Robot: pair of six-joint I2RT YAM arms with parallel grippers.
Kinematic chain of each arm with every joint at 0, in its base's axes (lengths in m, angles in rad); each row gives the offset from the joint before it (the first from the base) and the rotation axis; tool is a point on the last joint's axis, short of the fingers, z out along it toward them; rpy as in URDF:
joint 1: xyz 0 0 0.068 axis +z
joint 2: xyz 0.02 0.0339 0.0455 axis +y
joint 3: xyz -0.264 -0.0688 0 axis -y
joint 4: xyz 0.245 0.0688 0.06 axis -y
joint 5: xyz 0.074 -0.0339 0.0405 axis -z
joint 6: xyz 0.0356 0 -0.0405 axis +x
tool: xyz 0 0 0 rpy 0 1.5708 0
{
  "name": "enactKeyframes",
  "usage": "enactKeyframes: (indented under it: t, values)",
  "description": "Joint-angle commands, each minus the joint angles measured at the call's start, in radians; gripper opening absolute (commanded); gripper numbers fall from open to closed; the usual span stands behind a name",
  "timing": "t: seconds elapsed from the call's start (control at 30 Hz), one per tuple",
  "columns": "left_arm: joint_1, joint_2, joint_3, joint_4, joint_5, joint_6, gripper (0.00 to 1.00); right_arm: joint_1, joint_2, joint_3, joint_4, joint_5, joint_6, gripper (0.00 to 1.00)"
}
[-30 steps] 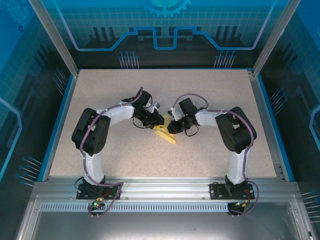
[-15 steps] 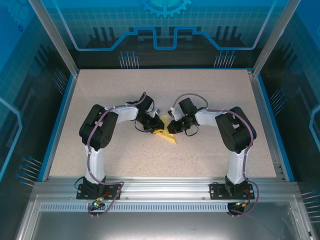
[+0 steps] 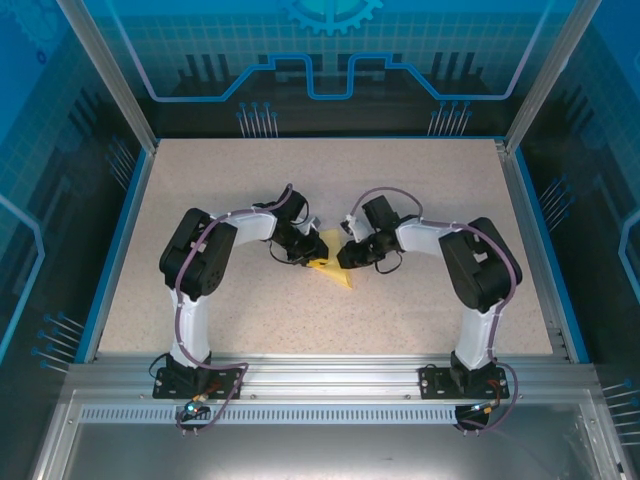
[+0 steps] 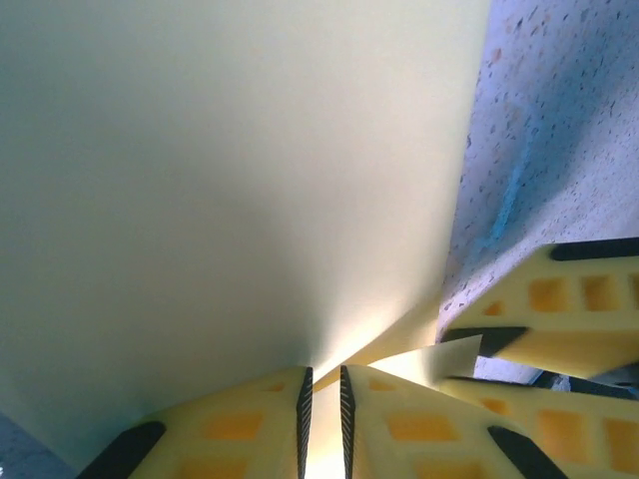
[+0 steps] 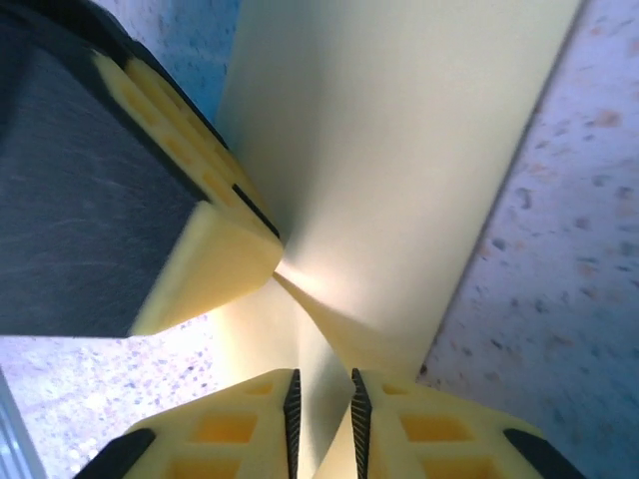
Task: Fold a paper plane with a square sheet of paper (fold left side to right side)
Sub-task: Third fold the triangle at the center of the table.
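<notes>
Where the two arms meet mid-table, the yellow paper (image 3: 331,270) lies as a creased wedge on the speckled table (image 3: 420,190), narrow end toward the near edge. The left gripper (image 4: 321,389) is clamped on a raised fold, pads almost together. The right gripper (image 5: 321,391) straddles another fold with a slim gap; I cannot tell if it grips.

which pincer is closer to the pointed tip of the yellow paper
The right pincer: the yellow paper tapers to a tip on the near right, close by it; the left pincer sits at the wedge's opposite edge.
</notes>
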Motion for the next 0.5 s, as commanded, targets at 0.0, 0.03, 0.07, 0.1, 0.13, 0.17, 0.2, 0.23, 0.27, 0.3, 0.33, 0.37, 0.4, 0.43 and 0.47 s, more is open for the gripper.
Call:
enactKeyframes:
  t: [0.0,0.03,0.07,0.1,0.13,0.17,0.2,0.23,0.27,0.3,0.33,0.37,0.4,0.43,0.47]
  values:
    - [-0.002,0.059,-0.020,-0.013,-0.075,0.016,0.20,-0.021,-0.084,-0.021,-0.059,0.010,0.013,0.27]
    - [-0.002,0.059,-0.020,-0.012,-0.075,0.016,0.20,-0.021,-0.101,-0.029,-0.067,0.010,0.015,0.28]
    - [-0.002,0.058,-0.017,-0.012,-0.075,0.017,0.20,-0.021,-0.114,-0.037,-0.070,0.003,0.018,0.29]
    - [-0.001,0.058,-0.016,-0.013,-0.075,0.017,0.20,-0.021,-0.126,-0.046,-0.076,-0.008,0.020,0.29]
    - [-0.002,0.058,-0.014,-0.014,-0.075,0.017,0.20,-0.021,-0.138,-0.056,-0.077,-0.026,0.025,0.29]
    - [-0.002,0.057,-0.014,-0.013,-0.074,0.016,0.20,-0.019,-0.144,-0.064,-0.079,-0.054,0.028,0.29]
    - [-0.003,0.057,-0.013,-0.014,-0.075,0.018,0.20,-0.016,-0.147,-0.068,-0.081,-0.079,0.030,0.28]
    - [-0.001,0.055,-0.012,-0.016,-0.076,0.018,0.20,-0.011,-0.148,-0.072,-0.083,-0.109,0.031,0.28]
    - [-0.002,0.056,-0.010,-0.016,-0.076,0.018,0.20,-0.001,-0.150,-0.076,-0.080,-0.140,0.032,0.28]
    - [-0.002,0.055,-0.008,-0.016,-0.077,0.019,0.20,0.008,-0.150,-0.080,-0.077,-0.163,0.034,0.28]
    - [-0.003,0.055,-0.008,-0.017,-0.076,0.019,0.20,0.017,-0.149,-0.084,-0.072,-0.183,0.035,0.28]
    - [-0.002,0.055,-0.007,-0.017,-0.077,0.018,0.20,0.029,-0.147,-0.081,-0.070,-0.191,0.036,0.28]
    - [-0.002,0.056,-0.006,-0.015,-0.077,0.019,0.20,0.039,-0.142,-0.077,-0.073,-0.188,0.036,0.28]
    - [-0.002,0.055,-0.003,-0.018,-0.076,0.018,0.20,0.051,-0.135,-0.070,-0.080,-0.180,0.034,0.28]
    - [-0.001,0.056,-0.002,-0.017,-0.076,0.016,0.20,0.060,-0.126,-0.062,-0.086,-0.170,0.032,0.28]
